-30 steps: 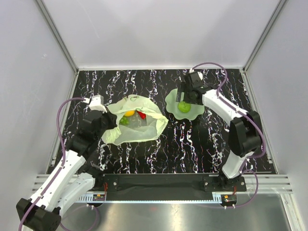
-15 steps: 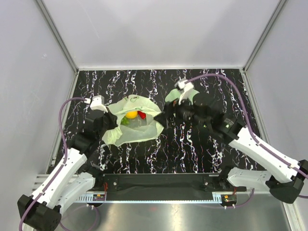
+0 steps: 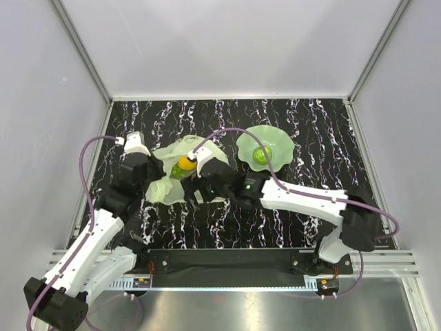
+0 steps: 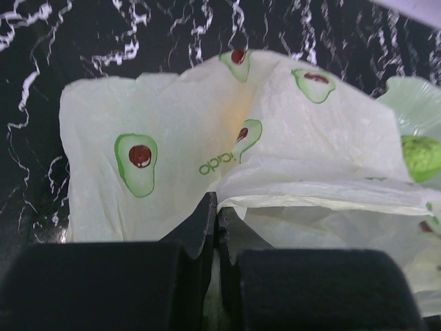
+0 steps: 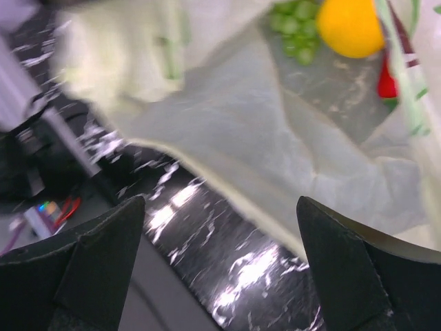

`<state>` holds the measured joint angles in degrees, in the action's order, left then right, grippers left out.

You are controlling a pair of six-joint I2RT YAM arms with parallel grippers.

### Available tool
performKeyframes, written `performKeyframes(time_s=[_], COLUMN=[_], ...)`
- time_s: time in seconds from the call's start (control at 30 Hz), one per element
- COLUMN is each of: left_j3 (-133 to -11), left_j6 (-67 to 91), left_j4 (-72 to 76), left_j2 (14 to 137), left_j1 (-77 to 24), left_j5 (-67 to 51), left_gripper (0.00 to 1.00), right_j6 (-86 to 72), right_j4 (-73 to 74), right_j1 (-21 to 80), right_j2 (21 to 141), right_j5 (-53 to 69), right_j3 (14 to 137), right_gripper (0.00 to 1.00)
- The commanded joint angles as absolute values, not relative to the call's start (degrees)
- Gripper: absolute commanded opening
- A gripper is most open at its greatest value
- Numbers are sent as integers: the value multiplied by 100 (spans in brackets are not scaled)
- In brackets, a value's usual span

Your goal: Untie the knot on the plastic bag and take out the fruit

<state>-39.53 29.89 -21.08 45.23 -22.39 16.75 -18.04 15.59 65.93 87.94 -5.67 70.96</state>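
The plastic bag (image 3: 167, 189) lies on the left-centre of the desk (image 3: 310, 124), with its left edge pinched between the clenched fingers of the left gripper (image 4: 217, 207). The right gripper (image 5: 220, 203) hangs released, fingers spread wide, above the bag's near edge. An orange fruit (image 5: 348, 24), a green grape bunch (image 5: 295, 27) and a red piece (image 5: 387, 83) sit in the bag; a green round fruit (image 3: 262, 154) rests in the green dish (image 3: 282, 141) just right of it.
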Motion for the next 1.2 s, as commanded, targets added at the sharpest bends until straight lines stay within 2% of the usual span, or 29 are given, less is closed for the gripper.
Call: performKeyframes(time_s=[0.0,0.07,0.23,0.33,0.47,1.0,1.17], left_j3=[-4552,-4754,-4904,-4878,-4755,-4263,-4219], left_j6=[2910,2831,2856,2865,2760,3146,3243], left_j4=[-1776,-1784,-1749,-1723,-1793,-1424,-1468], left_j2=[4570,4693,4983,4992,4940,5370,5265], left_j1=[-2224,-2215,-2215,-2215,-2215,-2136,-2101], left_j5=[2013,1995,1846,1846,1960,2153,2223], left_gripper=[0,0,0,0,0,0,0], right_j6=[-1907,-1872,-1819,-2090,-2706,-2225,-1960], right_j4=[871,625,931,888,985,-641,-317], right_j1=[6583,6574,6557,6487,5969,5414,5335], right_j2=[9210,9621,11035,11538,11847,12401,12893], right_j5=[-1956,-2231,-2653,-3181,-3147,-986,-959], right_j3=[7575,7698,8902,9298,9518,9158,9850], right_gripper=[99,100,100,100,100,100,100])
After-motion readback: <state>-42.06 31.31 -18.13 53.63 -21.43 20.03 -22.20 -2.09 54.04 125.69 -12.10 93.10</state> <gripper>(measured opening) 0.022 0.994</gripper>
